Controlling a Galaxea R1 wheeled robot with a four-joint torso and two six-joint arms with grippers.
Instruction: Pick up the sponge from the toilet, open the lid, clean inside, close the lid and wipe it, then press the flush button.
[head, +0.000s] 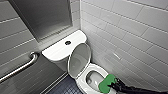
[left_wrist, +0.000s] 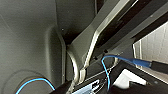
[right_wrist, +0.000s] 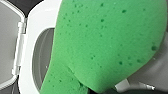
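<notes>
Sponge (head: 107, 83), bright green and pitted with pores, is clamped at its near edge by the closed right end effector (head: 113, 86). It hangs over the front rim of the toilet (head: 81, 81), just above the open bowl. The lid (head: 79, 60) stands raised, leaning back toward the cistern, and the flush button (head: 67, 42) on the cistern top is well apart from the sponge. In the right wrist view the pad bulges and folds, so I judge it light, soft and springy. It will likely flatten against the ceramic, and grow heavier and slicker once wet. An edge hold leaves most of its face free for wiping, though a deeper hold would stiffen it
</notes>
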